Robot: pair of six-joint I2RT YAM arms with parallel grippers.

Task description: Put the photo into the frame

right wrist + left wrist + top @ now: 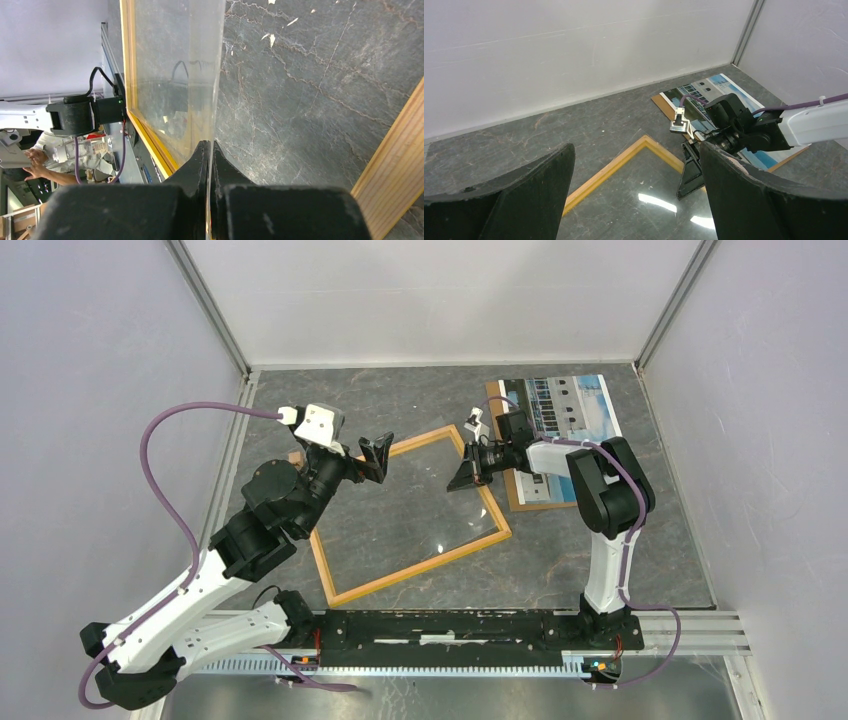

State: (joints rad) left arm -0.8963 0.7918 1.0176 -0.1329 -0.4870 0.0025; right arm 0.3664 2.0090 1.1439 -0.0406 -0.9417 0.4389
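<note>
Right gripper (210, 150) clamped shut on the clear sheet (175, 65) edge.
Left gripper (378, 456) stood wide open, empty, above the frame (421, 568); photo (575, 408) lay beyond the frame.

lab robot cell: white panel walls (430, 300), aluminium rails (690, 632)

The left arm (215, 570) rises from its base at the near left corner, bends at the elbow, and sends its forearm forward and to the right. The left gripper (377, 458) points toward the other arm with its jaws spread wide, the two black fingers (504, 200) well apart and holding nothing. The right arm (605, 540) stands nearly upright from its base, folds at the elbow and reaches leftward, wrist rolled sideways. The right gripper (467, 472) has its jaws pinched together on the thin edge of the clear sheet (175, 75).
</note>
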